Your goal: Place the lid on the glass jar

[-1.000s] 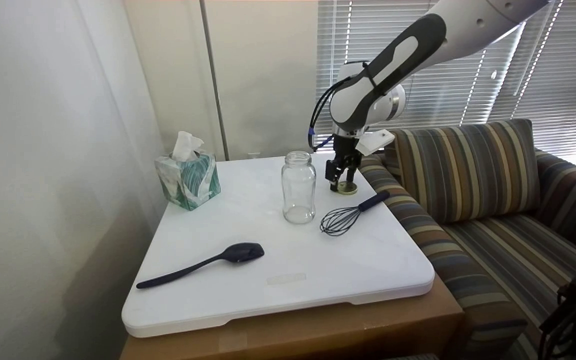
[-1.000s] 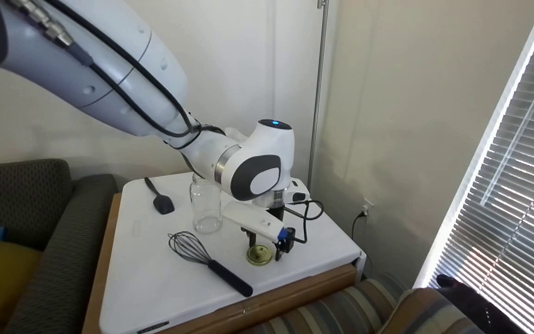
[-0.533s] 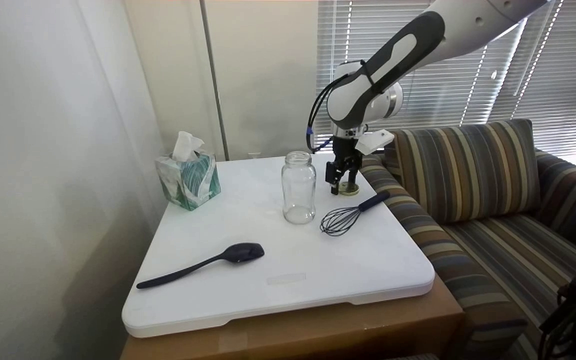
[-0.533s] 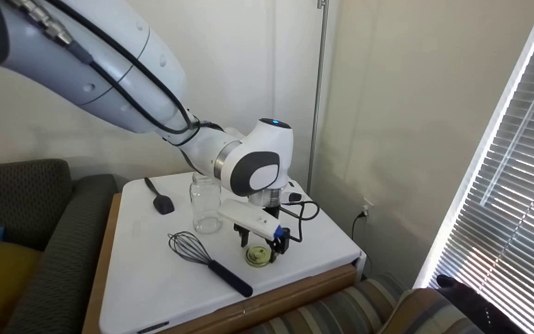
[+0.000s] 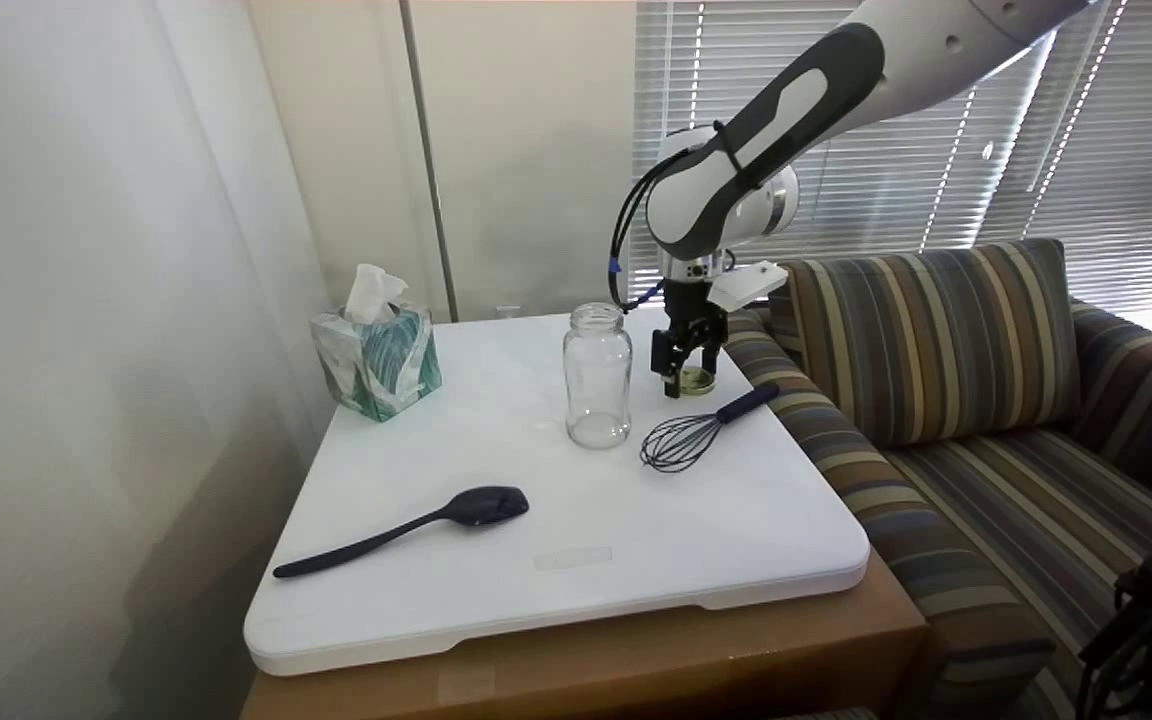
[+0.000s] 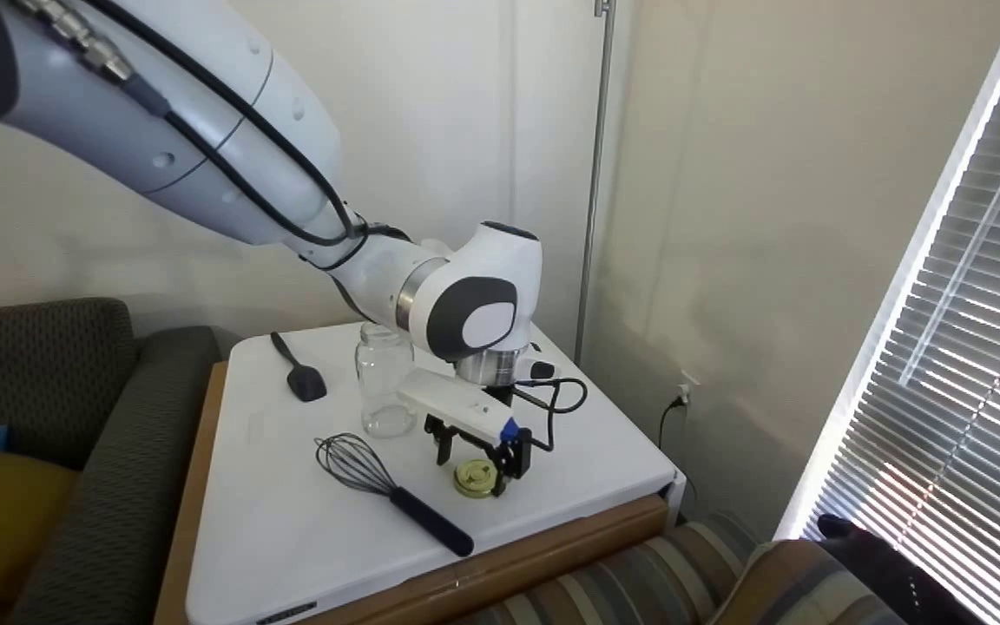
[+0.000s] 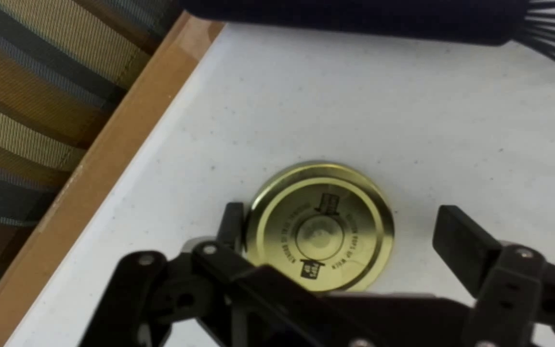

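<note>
Straddling the lid, the gripper has its fingers spread apart and unclenched; the lid lies flat between them, off-centre, its rim just beside one finger and clearly separated from the other. Whether the nearer finger touches the rim cannot be told. The glass jar stands upright near the gripper, and the whisk rests near the lid, its handle reaching the edge of the white tabletop. This surface also carries a dark spatula and a teal tissue box, and sits above a brown base. A striped armchair adjoins it, blinds hang behind, and a dark sofa with a yellow cushion appears in an exterior view. In the wrist view, the gripper's body hides part of the lid, the whisk is cut off at the upper border, and some of the lid's lettering is too small to read. The arm extends beyond the top of both exterior views.
</note>
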`<state>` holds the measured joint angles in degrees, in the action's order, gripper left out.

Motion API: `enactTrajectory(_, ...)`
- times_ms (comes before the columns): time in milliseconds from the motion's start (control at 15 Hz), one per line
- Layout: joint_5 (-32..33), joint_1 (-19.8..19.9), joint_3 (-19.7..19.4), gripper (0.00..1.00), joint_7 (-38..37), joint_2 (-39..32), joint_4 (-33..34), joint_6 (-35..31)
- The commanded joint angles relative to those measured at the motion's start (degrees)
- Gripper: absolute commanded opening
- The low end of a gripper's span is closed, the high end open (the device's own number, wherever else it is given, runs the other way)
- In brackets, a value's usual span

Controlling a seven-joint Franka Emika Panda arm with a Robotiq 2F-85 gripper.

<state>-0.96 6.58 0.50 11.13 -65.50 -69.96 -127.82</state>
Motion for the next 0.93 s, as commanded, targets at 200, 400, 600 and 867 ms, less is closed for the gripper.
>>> enactTrajectory(200,1.6,-0.6,-1.1,0.6,-2.2,-0.5,0.9,2.3)
enactTrajectory(400,2.0,-0.8,-1.2,0.47,-2.2,-0.1,0.7,2.2)
enactTrajectory(600,3.1,-1.4,-1.4,0.47,-1.9,1.1,-0.1,2.0)
enactTrajectory(867,6.5,-3.5,-2.8,0.47,-2.2,4.2,-1.2,1.8)
